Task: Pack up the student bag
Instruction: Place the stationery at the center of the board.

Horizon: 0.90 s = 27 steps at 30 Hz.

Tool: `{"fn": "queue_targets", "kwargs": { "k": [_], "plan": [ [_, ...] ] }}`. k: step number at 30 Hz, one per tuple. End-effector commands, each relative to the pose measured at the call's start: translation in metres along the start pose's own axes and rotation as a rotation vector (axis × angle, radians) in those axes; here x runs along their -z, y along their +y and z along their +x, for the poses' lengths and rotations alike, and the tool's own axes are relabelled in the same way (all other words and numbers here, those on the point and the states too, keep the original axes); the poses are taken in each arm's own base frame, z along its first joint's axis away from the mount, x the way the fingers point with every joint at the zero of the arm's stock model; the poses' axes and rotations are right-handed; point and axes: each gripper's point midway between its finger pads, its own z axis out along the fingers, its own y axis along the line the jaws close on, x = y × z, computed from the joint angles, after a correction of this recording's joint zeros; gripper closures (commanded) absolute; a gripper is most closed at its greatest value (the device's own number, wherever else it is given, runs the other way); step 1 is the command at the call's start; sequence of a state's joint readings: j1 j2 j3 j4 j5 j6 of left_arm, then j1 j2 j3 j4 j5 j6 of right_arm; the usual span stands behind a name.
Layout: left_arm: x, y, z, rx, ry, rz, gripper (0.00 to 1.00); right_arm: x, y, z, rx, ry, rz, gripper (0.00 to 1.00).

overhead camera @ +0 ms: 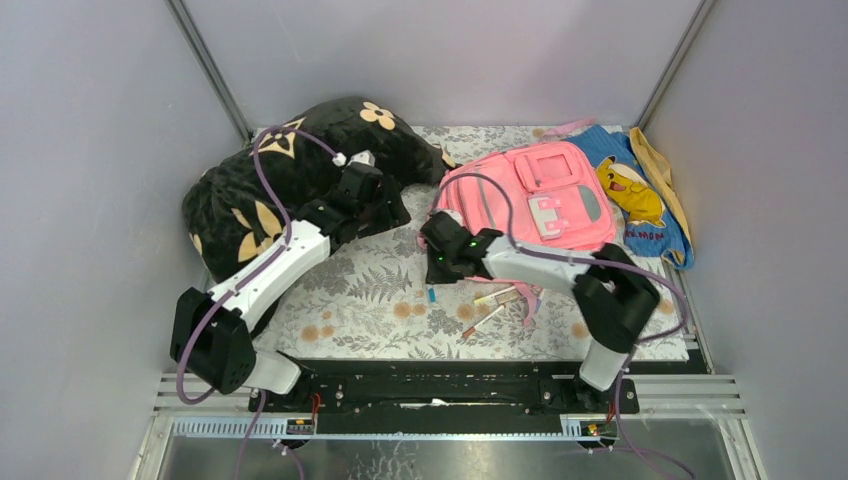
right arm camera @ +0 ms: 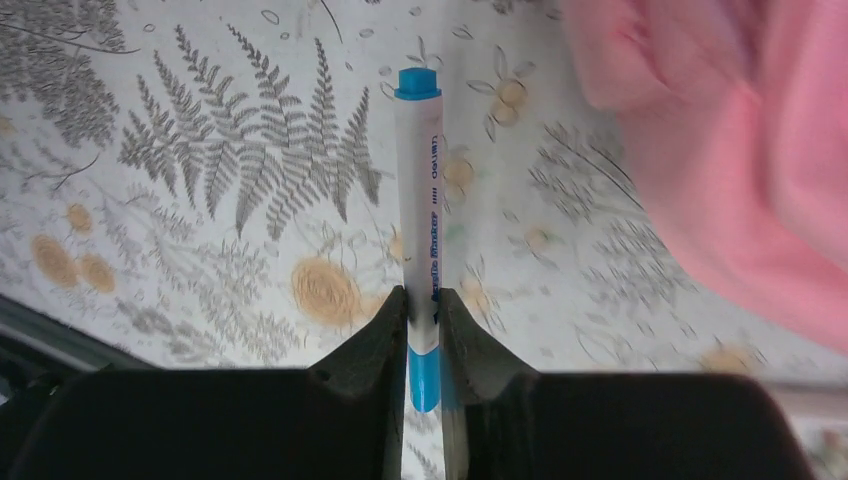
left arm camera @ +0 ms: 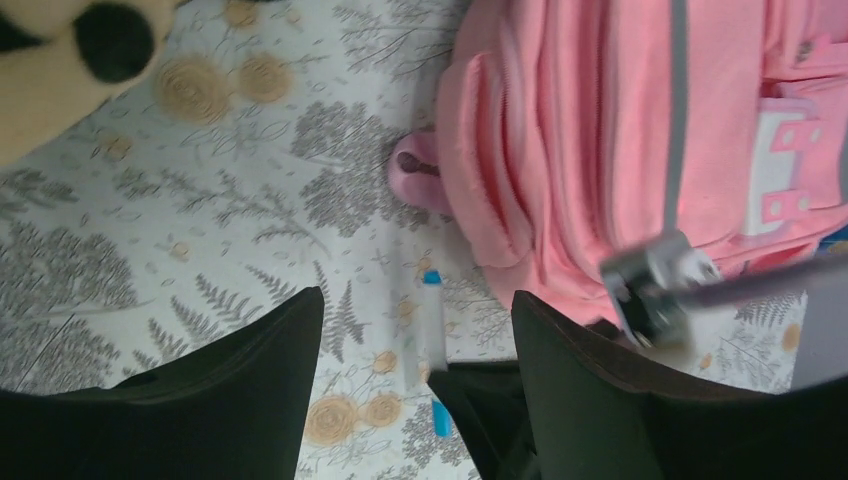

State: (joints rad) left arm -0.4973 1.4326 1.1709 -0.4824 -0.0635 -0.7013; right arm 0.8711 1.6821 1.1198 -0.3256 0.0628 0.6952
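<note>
The pink student bag (overhead camera: 535,195) lies flat at the back right of the floral cloth, and also shows in the left wrist view (left arm camera: 570,150) and the right wrist view (right arm camera: 740,150). My right gripper (overhead camera: 433,272) (right arm camera: 422,292) hovers just left of the bag's near corner. It is shut on the lower end of a white marker with blue caps (right arm camera: 418,200) (overhead camera: 432,294) (left arm camera: 432,320). Between the pillow and the bag, my left gripper (overhead camera: 392,208) (left arm camera: 415,297) hangs open above the cloth, holding nothing.
A black pillow with tan flowers (overhead camera: 290,170) fills the back left. A blue cloth with a yellow cartoon figure (overhead camera: 640,190) lies right of the bag. Three more pens (overhead camera: 497,296) (overhead camera: 483,320) and a pink strap (overhead camera: 530,300) lie on the floral cloth (overhead camera: 370,290) in front.
</note>
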Motion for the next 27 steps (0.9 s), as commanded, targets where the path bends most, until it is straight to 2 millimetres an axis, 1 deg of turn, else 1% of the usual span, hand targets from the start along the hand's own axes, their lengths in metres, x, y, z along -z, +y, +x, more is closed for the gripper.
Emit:
{"fn": "queue_targets", "kwargs": {
  "k": [1, 3, 4, 6, 7, 8, 9, 11, 13, 15, 16, 18, 19, 20, 21, 22, 24, 27],
  "plan": [
    [0.006, 0.032, 0.014, 0.051, -0.006, -0.111, 0.24, -0.034, 0.027, -0.012, 0.066, -0.016, -0.037, 1.0],
    [0.005, 0.036, 0.025, 0.062, 0.023, -0.111, 0.24, -0.045, 0.028, -0.01, 0.075, 0.0, -0.034, 1.0],
    [0.003, 0.038, 0.03, 0.062, 0.038, -0.113, 0.24, -0.049, 0.028, -0.007, 0.077, 0.01, -0.038, 0.98],
    [0.0, 0.042, 0.039, 0.069, 0.064, -0.118, 0.24, -0.05, 0.031, -0.006, 0.082, 0.017, -0.048, 0.83],
    [-0.001, 0.043, 0.044, 0.075, 0.078, -0.12, 0.21, -0.047, 0.032, -0.008, 0.084, 0.011, -0.054, 0.77],
    [-0.002, 0.045, 0.048, 0.084, 0.088, -0.122, 0.21, -0.043, 0.032, -0.011, 0.087, 0.0, -0.056, 0.7],
    [-0.004, 0.046, 0.052, 0.091, 0.098, -0.119, 0.21, -0.038, 0.032, -0.015, 0.089, -0.015, -0.052, 0.67],
    [-0.007, 0.045, 0.059, 0.109, 0.112, -0.107, 0.21, -0.023, 0.029, -0.027, 0.107, -0.062, -0.026, 0.61],
    [-0.009, 0.045, 0.068, 0.121, 0.124, -0.101, 0.21, -0.004, 0.023, -0.045, 0.129, -0.131, 0.008, 0.57],
    [-0.013, 0.039, 0.077, 0.118, 0.136, -0.093, 0.22, 0.016, 0.009, -0.065, 0.138, -0.198, 0.061, 0.56],
    [-0.014, 0.035, 0.084, 0.109, 0.145, -0.092, 0.22, 0.025, -0.002, -0.075, 0.139, -0.232, 0.097, 0.56],
    [-0.018, 0.024, 0.095, 0.096, 0.153, -0.089, 0.23, 0.041, -0.031, -0.1, 0.109, -0.293, 0.161, 0.56],
    [-0.02, 0.017, 0.103, 0.097, 0.164, -0.082, 0.23, 0.047, -0.051, -0.115, 0.086, -0.321, 0.196, 0.55],
    [-0.021, 0.01, 0.113, 0.098, 0.177, -0.071, 0.24, 0.053, -0.066, -0.127, 0.067, -0.343, 0.223, 0.55],
    [-0.024, 0.005, 0.118, 0.104, 0.182, -0.064, 0.24, 0.055, -0.079, -0.137, 0.061, -0.355, 0.255, 0.5],
    [-0.026, 0.002, 0.124, 0.105, 0.183, -0.067, 0.24, 0.056, -0.09, -0.146, 0.065, -0.359, 0.287, 0.48],
    [-0.033, 0.001, 0.133, 0.107, 0.189, -0.08, 0.24, 0.055, -0.104, -0.16, 0.089, -0.357, 0.353, 0.47],
    [-0.046, 0.005, 0.147, 0.12, 0.216, -0.109, 0.27, 0.042, -0.107, -0.175, 0.122, -0.321, 0.382, 0.47]
  ]
}}
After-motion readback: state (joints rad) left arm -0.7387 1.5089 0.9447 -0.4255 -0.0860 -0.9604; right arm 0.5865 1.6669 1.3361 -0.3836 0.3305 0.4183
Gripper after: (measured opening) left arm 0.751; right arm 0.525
